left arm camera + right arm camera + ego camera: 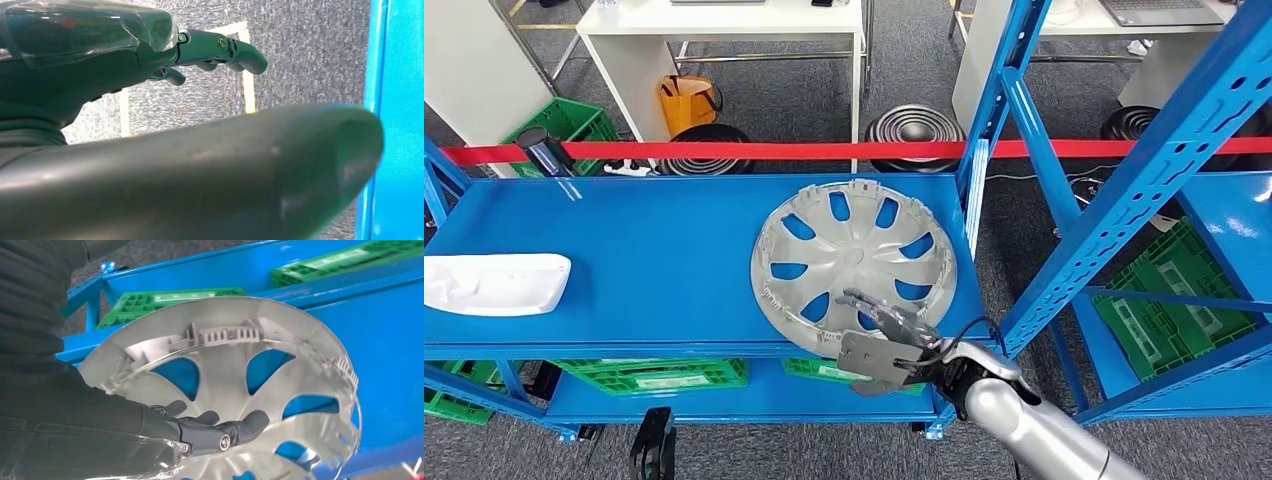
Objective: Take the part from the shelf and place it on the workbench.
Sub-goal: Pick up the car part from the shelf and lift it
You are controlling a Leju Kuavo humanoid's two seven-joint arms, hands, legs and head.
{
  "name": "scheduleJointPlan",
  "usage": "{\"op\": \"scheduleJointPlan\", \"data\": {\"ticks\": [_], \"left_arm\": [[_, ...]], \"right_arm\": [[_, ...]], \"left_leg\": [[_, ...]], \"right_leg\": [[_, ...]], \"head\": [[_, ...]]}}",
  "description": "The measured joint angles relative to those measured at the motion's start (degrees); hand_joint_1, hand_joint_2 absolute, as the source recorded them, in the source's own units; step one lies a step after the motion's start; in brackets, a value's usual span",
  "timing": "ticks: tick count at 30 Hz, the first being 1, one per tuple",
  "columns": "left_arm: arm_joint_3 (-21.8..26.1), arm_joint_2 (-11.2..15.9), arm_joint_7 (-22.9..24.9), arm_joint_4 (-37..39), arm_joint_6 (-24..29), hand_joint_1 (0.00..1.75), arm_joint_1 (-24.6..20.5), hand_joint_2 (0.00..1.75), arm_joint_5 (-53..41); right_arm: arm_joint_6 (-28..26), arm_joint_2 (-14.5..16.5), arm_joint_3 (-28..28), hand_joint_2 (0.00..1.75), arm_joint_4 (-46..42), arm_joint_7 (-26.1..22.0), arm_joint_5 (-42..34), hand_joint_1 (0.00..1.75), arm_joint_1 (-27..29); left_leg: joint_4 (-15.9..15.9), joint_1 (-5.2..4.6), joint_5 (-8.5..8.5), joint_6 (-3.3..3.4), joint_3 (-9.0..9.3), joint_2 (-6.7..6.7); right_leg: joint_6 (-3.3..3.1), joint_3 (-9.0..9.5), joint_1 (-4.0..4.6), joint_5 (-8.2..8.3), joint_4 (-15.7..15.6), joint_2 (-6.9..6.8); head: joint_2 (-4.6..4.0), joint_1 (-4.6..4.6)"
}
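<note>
1. Head view: the right hand (887, 338) reaches in from the lower right, its fingers stretched forward and lying on the near rim of the one silver hubcap (854, 262). Whether the thumb grips beneath the rim cannot be told. The hubcap lies flat at the centre of the picture, on the blue shelf (654, 250). One white part (492, 283) sits at the left edge of the shelf. Five green crates (664, 374) show below, beside and behind it.
2. Left wrist view: the left hand (190, 55) holds nothing, its dark fingers slightly curled over grey carpet.
3. Right wrist view: the right hand's fingers (220, 427) rest, slightly spread, on the hubcap's inner face at lower centre.
</note>
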Motion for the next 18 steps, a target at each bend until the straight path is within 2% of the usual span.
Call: {"op": "scheduleJointPlan", "data": {"ticks": [1, 2, 3, 4, 5, 6, 7, 8, 11, 13, 14, 16, 17, 18], "left_arm": [[0.0, 0.0, 0.0, 0.0, 0.0, 0.0, -0.2, 0.0, 0.0], [0.0, -0.1, 0.0, 0.0, 0.0, 0.0, -0.3, 0.0, 0.0], [0.0, -0.1, 0.0, 0.0, 0.0, 0.0, -0.4, 0.0, 0.0], [0.1, -0.1, 0.1, 0.0, 0.0, 0.0, -0.5, 0.0, 0.0], [0.1, -0.2, 0.1, -0.1, 0.0, 0.0, -0.7, 0.0, -0.1], [0.1, -0.2, 0.1, -0.1, -0.1, 0.0, -0.9, 0.0, -0.2], [0.2, -0.2, 0.1, -0.2, -0.1, 0.0, -1.1, 0.0, -0.3], [0.3, -0.1, 0.1, -0.3, -0.1, 0.0, -1.4, 0.0, -0.3], [0.8, 0.1, 0.1, -0.5, -0.4, 0.0, -1.9, 0.0, -0.6], [1.1, 0.5, 0.1, -0.8, -0.7, 0.0, -2.1, 0.0, -0.7], [1.2, 0.7, 0.1, -1.0, -0.8, 0.0, -2.2, 0.0, -0.7], [1.4, 1.1, 0.1, -1.1, -1.1, 0.0, -2.3, 0.0, -0.7], [1.5, 1.3, 0.1, -1.2, -1.2, 0.0, -2.4, 0.0, -0.7], [1.5, 1.4, 0.1, -1.2, -1.3, 0.0, -2.4, 0.0, -0.7]], "right_arm": [[0.3, 0.0, 0.4, 1.75, 0.6, 0.0, 0.0, 0.0, -0.6], [0.6, 0.0, 0.8, 1.75, 1.2, 0.0, -0.1, 0.0, -1.0], [0.8, 0.1, 1.2, 1.75, 1.8, 0.0, -0.1, 0.0, -1.5], [1.0, 0.1, 1.6, 1.75, 2.4, 0.0, -0.2, 0.0, -2.2], [1.3, 0.1, 2.0, 1.75, 3.0, 0.0, -0.2, 0.0, -3.0], [1.5, 0.1, 2.4, 1.75, 3.5, 0.1, -0.1, 0.0, -4.0], [1.8, 0.1, 2.9, 1.75, 4.0, 0.2, -0.1, 0.0, -5.0], [2.3, 0.1, 3.5, 1.75, 4.5, 0.3, 0.0, 0.0, -5.9], [3.8, 0.1, 5.5, 1.75, 6.1, 0.7, 0.2, 0.0, -8.3], [4.5, 0.1, 6.7, 1.75, 7.1, 1.0, 0.2, 0.0, -9.8], [4.8, 0.1, 7.4, 1.75, 7.6, 1.0, 0.2, 0.0, -10.6], [5.2, 0.1, 8.7, 1.75, 8.5, 1.1, 0.1, 0.0, -11.6], [5.4, 0.0, 9.4, 1.75, 9.0, 1.1, 0.1, 0.0, -12.0], [5.6, 0.0, 9.9, 1.75, 9.5, 1.2, -0.1, 0.0, -12.2]], "left_leg": [[0.0, -0.03, 0.02, 0.03, -0.06, -0.03], [0.1, -0.05, 0.02, 0.03, -0.07, -0.07], [0.2, -0.06, 0.0, 0.01, -0.08, -0.13], [0.3, -0.06, -0.06, -0.07, -0.09, -0.19], [0.5, -0.05, -0.18, -0.22, -0.1, -0.22], [0.8, -0.11, -0.36, -0.46, -0.19, -0.24], [1.2, -0.23, -0.57, -0.74, -0.35, -0.24], [1.4, -0.34, -0.71, -1.01, -0.51, -0.23], [1.7, -0.29, -0.87, -1.59, -0.87, -0.2], [3.5, -0.05, -2.24, -2.17, -1.75, -0.2], [6.0, 0.1, -3.75, -2.54, -2.91, -0.2], [13.6, 0.37, -7.22, -3.15, -6.44, -0.19], [16.9, 0.47, -8.19, -3.33, -8.05, -0.18], [18.2, 0.53, -8.1, -3.38, -8.85, -0.18]], "right_leg": [[-0.04, -1.87, -0.03, -1.36, 4.0, 0.0], [0.15, -3.17, -0.07, -2.04, 6.7, 0.0], [0.54, -3.49, -0.12, -1.86, 7.3, -0.01], [1.07, -2.63, -0.2, -0.76, 5.3, -0.03], [1.6, -0.79, -0.29, 0.9, 1.5, -0.1], [1.85, 1.23, -0.31, 2.36, -2.8, -0.2], [1.76, 2.9, -0.31, 3.53, -6.2, -0.25], [1.47, 3.89, -0.24, 4.15, -8.3, -0.29], [0.33, 4.17, -0.12, 4.51, -9.0, -0.19], [-0.34, 4.24, -0.46, 4.68, -9.1, -0.12], [-0.6, 4.27, -0.62, 4.75, -9.2, -0.09], [-0.85, 4.26, -0.54, 4.75, -9.2, -0.08], [-0.86, 4.26, -0.5, 4.74, -9.1, -0.08], [-0.86, 4.27, -0.48, 4.73, -9.1, -0.07]], "head": [[0.0, 0.01], [0.0, 0.0], [0.0, 0.01], [0.0, 0.01], [0.0, 0.01], [0.0, 0.02], [0.0, -0.02], [0.0, -0.04], [0.0, -0.05], [0.0, -0.1], [0.0, -0.13], [0.0, -0.17], [0.0, -0.16], [0.0, -0.17]]}}
